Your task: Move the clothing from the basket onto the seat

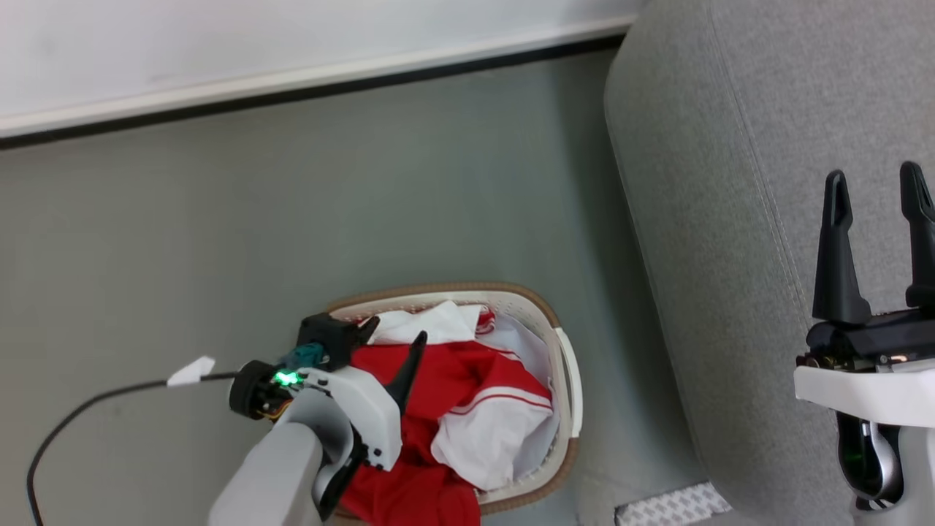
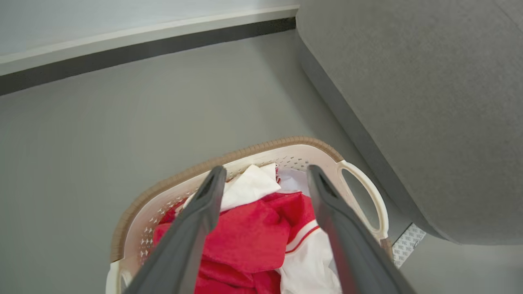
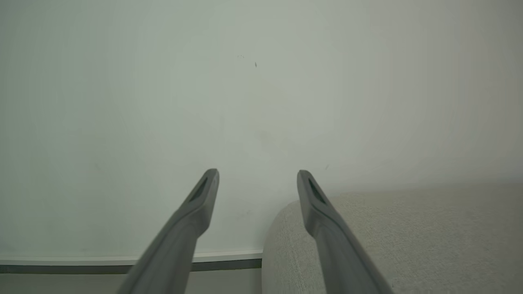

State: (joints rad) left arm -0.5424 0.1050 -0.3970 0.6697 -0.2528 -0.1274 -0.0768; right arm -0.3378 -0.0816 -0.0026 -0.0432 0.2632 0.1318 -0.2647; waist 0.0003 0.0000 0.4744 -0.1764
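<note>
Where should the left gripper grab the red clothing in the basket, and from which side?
Likely the raised red fold in the middle of the clothing, from straight above. The heap lies loose and bunched, so that ridge offers cloth to pinch, and the basket walls block a sideways approach. The left gripper hangs open over it.

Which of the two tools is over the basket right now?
The left tool, jaws open above the red clothing in the basket; the right tool is open over the seat instead.
</note>
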